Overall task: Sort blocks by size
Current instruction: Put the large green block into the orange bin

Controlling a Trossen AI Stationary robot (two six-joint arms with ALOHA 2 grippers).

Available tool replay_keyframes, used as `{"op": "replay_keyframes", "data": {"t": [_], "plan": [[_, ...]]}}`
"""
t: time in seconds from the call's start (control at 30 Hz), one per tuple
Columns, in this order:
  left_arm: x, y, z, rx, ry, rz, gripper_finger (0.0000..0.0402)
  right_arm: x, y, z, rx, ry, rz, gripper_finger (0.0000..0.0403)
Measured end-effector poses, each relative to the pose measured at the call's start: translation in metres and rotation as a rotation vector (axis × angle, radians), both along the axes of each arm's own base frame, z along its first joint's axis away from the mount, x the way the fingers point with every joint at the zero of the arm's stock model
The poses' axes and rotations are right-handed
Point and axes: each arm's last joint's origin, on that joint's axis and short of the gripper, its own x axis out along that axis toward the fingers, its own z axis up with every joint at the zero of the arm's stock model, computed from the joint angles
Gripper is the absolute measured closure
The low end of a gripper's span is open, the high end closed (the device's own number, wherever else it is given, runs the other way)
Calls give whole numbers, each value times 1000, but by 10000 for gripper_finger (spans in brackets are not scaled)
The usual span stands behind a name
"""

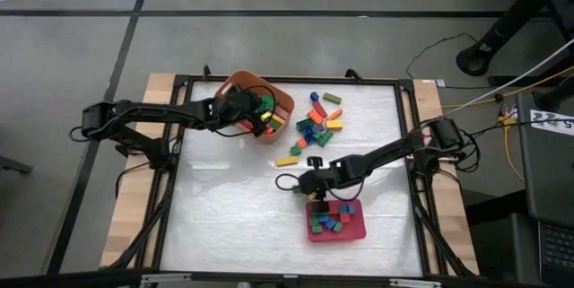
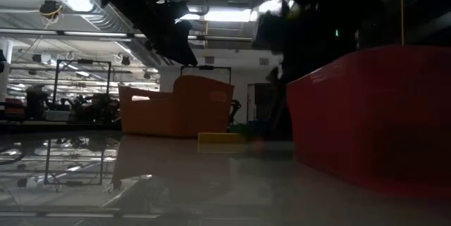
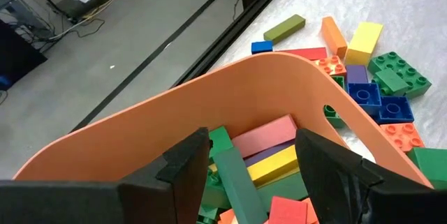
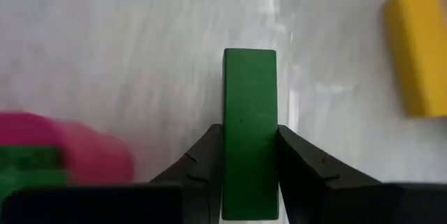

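Right wrist view: the right gripper (image 4: 249,155) is clamped on a long green block (image 4: 249,123), one dark finger pressed against each long side.

Seen from above, this gripper (image 1: 309,183) sits over the white table (image 1: 224,216) with the pink-red tray (image 1: 357,230) just behind and below it, small blocks already lying in that tray; a yellow block (image 4: 417,53) lies ahead of the fingers and off to one side, apart from them. Farther ahead is the loose pile of blocks (image 1: 318,125). The left gripper (image 3: 255,175) hangs over the orange tub (image 3: 174,119), its two fingers standing apart with nothing between them; directly under them, inside the tub, lie long green, pink and yellow blocks, and beyond the tub's rim more of the pile shows.
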Motion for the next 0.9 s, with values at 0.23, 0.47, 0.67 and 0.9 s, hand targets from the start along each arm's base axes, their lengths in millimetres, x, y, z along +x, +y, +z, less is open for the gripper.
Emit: {"op": "replay_keyframes", "data": {"t": [0.23,0.47,0.67,0.9], "plan": [[0,0,0,-1,-1,1,204,-7,-4,38,-14,-120,-6,297],[-6,-2,12,23,-35,-9,204,4,-37,62,-338,-315,-118,294],[-17,-9,31,33,-112,-21,204,21,-99,77,-343,-492,-226,296],[-19,-32,34,-57,-146,-126,204,23,-164,84,-230,-635,-240,281]]}}
